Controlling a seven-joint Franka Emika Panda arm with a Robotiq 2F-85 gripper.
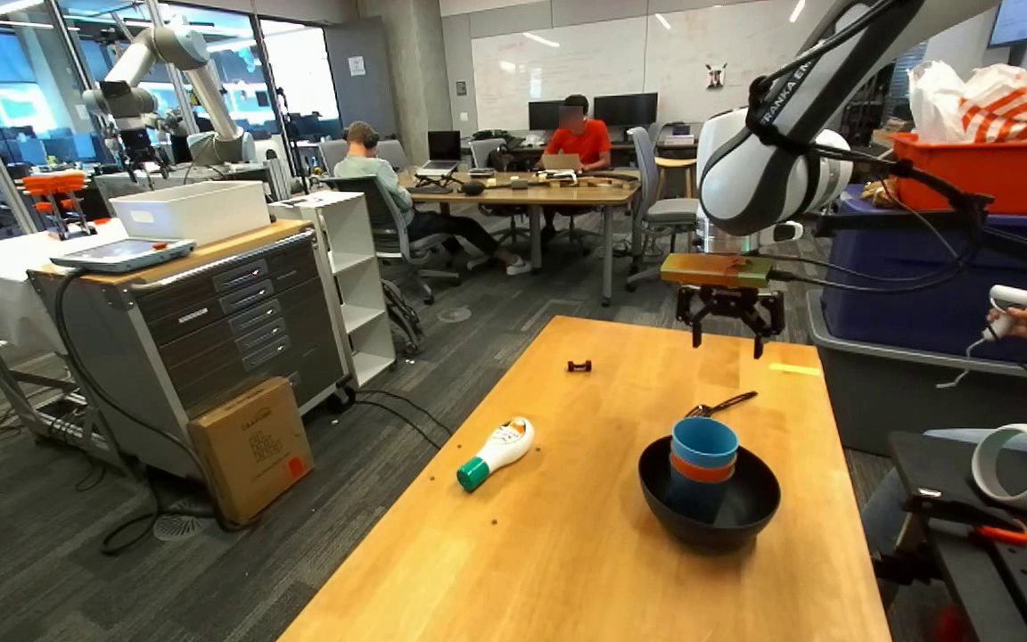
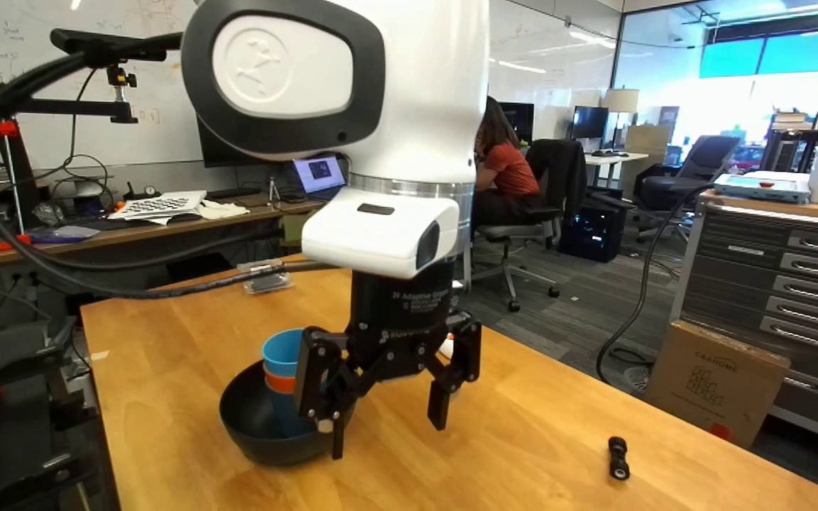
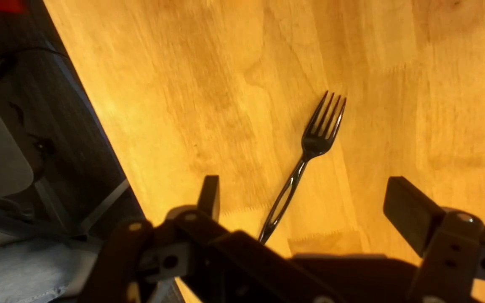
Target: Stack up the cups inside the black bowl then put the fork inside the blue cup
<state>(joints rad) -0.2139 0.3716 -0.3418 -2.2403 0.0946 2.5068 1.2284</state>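
In both exterior views the cups stand nested in a stack within the black bowl (image 1: 701, 537) (image 2: 256, 434). The blue cup (image 1: 703, 442) (image 2: 281, 357) is on top, the orange cup (image 1: 703, 469) (image 2: 280, 383) in the middle and the navy cup (image 1: 694, 499) lowest. Behind the bowl, the dark fork (image 1: 733, 402) lies flat on the table. My gripper (image 1: 727, 343) (image 2: 388, 429) hangs open above the table, beyond the bowl. In the wrist view the fork (image 3: 316, 145) lies under the open gripper (image 3: 304, 191), tines pointing up the picture, its handle end hidden by the left finger linkage.
A white bottle with a green cap (image 1: 497, 453) lies on its side by the table's left edge in an exterior view. A small dark dumbbell-shaped piece (image 1: 579, 366) (image 2: 618, 458) sits on the wooden table (image 1: 478, 571). A table edge runs down the wrist view's left side.
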